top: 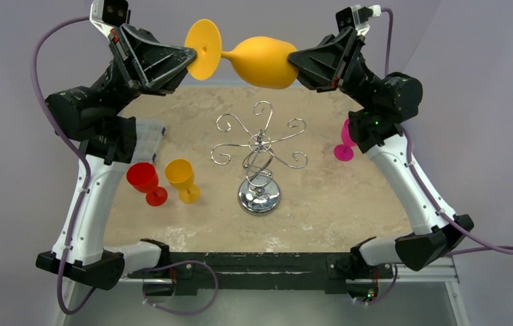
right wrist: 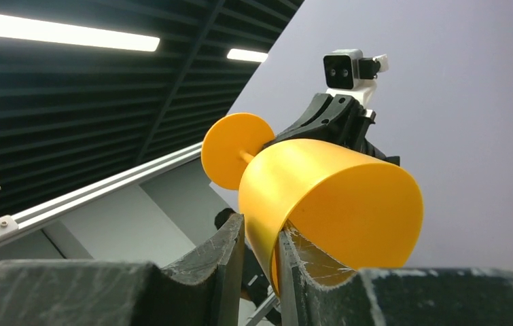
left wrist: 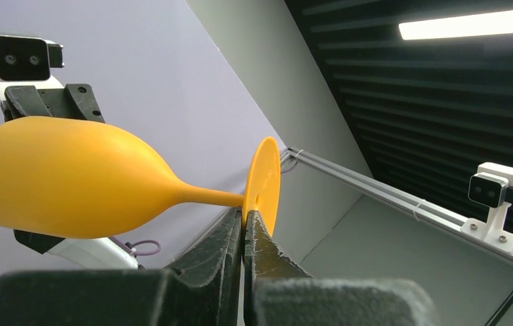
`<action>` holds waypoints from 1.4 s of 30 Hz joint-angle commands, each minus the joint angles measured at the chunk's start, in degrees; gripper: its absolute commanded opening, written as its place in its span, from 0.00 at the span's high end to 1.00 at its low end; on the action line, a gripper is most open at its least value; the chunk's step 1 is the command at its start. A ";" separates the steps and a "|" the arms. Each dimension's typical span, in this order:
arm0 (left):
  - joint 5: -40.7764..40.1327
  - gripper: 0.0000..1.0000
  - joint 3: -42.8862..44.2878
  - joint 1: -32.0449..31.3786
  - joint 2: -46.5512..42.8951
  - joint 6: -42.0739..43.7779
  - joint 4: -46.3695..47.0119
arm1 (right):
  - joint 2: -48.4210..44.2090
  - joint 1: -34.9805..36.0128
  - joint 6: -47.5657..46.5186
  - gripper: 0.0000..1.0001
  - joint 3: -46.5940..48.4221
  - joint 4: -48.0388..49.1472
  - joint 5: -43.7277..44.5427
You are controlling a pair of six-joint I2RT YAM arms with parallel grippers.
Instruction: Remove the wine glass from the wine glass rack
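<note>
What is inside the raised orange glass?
One finger of the right gripper sits inside the orange glass, its rim between the jaws. That finger covers the bowl's lower part.

Red goblet [top: 143, 178] and yellow goblet [top: 180, 174] stand side by side, pink goblet [top: 343, 151] well apart

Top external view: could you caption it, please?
Orange wine glass held sideways off the rack, left tool on its foot, right tool on its rim.

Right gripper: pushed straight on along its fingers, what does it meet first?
The orange wine glass: its bowl rim sits inside the right gripper. Behind the glass, the left gripper lies roughly in line.
</note>
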 commanded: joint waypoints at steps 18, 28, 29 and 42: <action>-3.07 1.00 -8.27 -0.66 0.41 -2.81 8.83 | 0.42 2.32 4.56 1.00 5.37 8.40 -1.61; -0.89 0.36 -9.21 1.91 -0.77 -2.47 6.43 | -3.02 2.21 -2.60 1.00 4.56 0.01 -1.26; -0.33 0.29 -9.23 2.61 -1.31 -1.57 5.02 | -3.51 2.23 -4.33 1.00 5.10 -2.45 -1.16; 6.06 0.00 -12.48 11.80 -8.94 8.08 -11.97 | -9.65 2.21 -32.77 1.00 15.69 -41.27 6.77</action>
